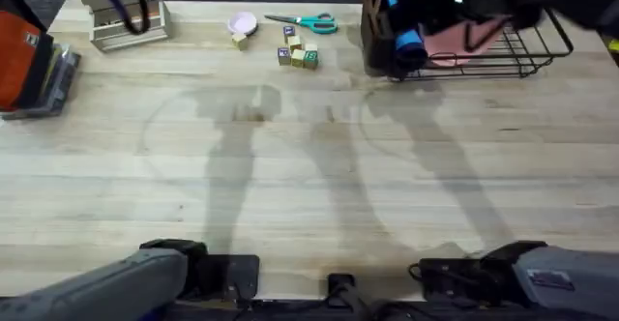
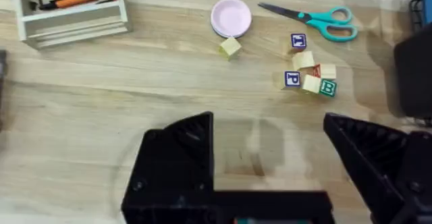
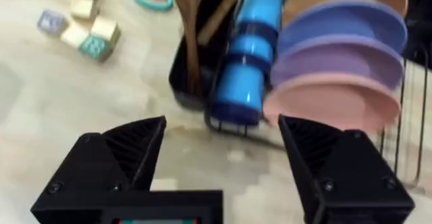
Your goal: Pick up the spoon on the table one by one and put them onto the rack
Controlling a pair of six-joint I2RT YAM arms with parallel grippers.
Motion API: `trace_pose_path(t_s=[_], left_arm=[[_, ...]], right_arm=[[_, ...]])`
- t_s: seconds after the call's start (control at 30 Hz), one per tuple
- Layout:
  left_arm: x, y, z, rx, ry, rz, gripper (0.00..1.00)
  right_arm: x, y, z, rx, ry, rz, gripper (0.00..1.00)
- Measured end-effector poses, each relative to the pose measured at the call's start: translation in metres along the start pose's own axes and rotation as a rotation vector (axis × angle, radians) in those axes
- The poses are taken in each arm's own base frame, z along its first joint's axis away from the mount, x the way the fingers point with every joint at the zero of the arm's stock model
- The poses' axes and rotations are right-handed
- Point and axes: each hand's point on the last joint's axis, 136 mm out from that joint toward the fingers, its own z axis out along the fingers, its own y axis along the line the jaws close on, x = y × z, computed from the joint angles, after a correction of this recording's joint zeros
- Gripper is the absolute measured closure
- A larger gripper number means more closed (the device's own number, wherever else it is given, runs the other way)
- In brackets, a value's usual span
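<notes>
Both arm bases sit at the near edge of the desk [image 1: 309, 195], with my left jaws [image 2: 270, 163] and right jaws [image 3: 223, 163] standing wide apart and holding nothing. Left jaws hang over bare planks; right jaws face the rack [image 3: 405, 116].

Spoons [image 3: 192, 28]: two brown wooden handles stand upright in the black caddy [image 3: 185, 82] at the rack's near end, beside a blue cylinder [image 3: 253, 48]. I see no spoon lying on the desk, so I judge the placing step done and the task at or near its end. Next move, as I judge it: keep both jaws clear of the rack and draw back without brushing the handles.

Count, by item:
- spoons, two, both in the caddy;
- plates [image 3: 337, 55], four standing in the rack: tan, blue, purple, pink;
- scissors [image 2: 317, 20], one pair, teal-handled;
- letter blocks [image 2: 310, 69], about five in a cluster, plus one plain block [image 2: 230, 46] apart;
- pink dish [image 2: 231, 16], one;
- beige organizer [image 2: 71, 11], one.
</notes>
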Motion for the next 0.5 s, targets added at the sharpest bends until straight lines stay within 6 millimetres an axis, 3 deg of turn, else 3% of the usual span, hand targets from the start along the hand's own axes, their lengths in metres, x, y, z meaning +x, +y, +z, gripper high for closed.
trace_pose_path(t_s=[0.07, 0.1, 0.13, 0.33, 0.5], left_arm=[[0.002, 0.001, -0.014, 0.001, -0.008, 0.000, 0.007], [0.009, 0.003, -0.035, 0.001, -0.011, 0.000, 0.007], [0.010, 0.004, -0.039, 0.001, -0.012, 0.000, 0.007], [0.013, 0.005, -0.053, 0.003, -0.022, -0.001, 0.008], [0.016, 0.006, -0.063, 0.003, -0.024, -0.001, 0.007]], right_arm=[[0.009, -0.002, -0.017, -0.003, 0.025, 0.020, 0.005], [0.027, -0.006, -0.048, -0.007, 0.076, 0.075, 0.005], [0.032, -0.007, -0.056, -0.007, 0.086, 0.093, 0.005], [0.051, -0.011, -0.092, -0.003, 0.120, 0.187, 0.005], [0.051, -0.015, -0.108, 0.001, 0.089, 0.267, 0.005]])
